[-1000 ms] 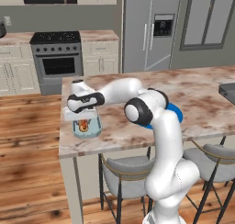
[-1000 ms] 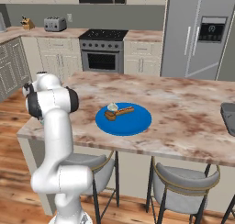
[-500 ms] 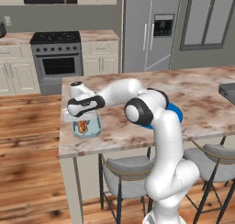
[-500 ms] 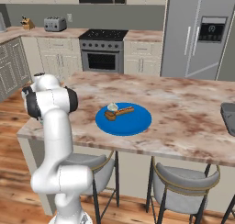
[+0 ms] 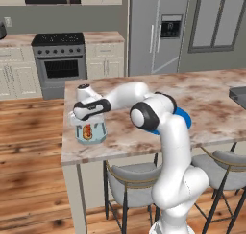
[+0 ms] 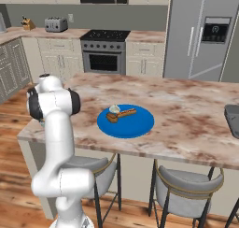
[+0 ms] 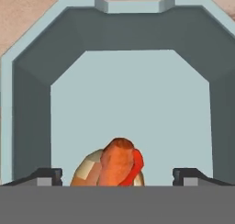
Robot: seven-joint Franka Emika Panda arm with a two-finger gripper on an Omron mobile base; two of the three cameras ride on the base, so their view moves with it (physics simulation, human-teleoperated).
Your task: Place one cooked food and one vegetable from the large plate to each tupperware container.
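My gripper (image 7: 117, 177) hangs directly over the pale blue-grey, rounded-rectangle tupperware container (image 7: 32, 103), and its jaws now stand wide apart. The two dark fingertips (image 7: 46, 175) sit well clear on either side of the hot dog in its tan bun (image 7: 112, 168), which lies on the tub's floor with nothing gripping it. A moment ago the fingers were drawn in around that food; they have sprung open — so I judge the cooked item has just been dropped into this tub and the release is done.

From the left base view the same container (image 5: 90, 131) sits near the corner of the mottled pink-brown stone island counter (image 5: 211, 103), with the hot dog showing through its open top and my hand (image 5: 88, 109) just above it.

Farther along the counter, the big flat round bright-blue plate (image 6: 140, 124) carries a brown sausage-like piece (image 6: 120, 115) and a small pale lump (image 6: 114, 109) touching it — too small to name with confidence. At the counter's far right edge a dark grey tub (image 6: 232, 117) is partly cut off.

This first tub seems to lack its vegetable, and the dark one looks unfilled as far as I can see.

No brand, label or readable writing appears anywhere.
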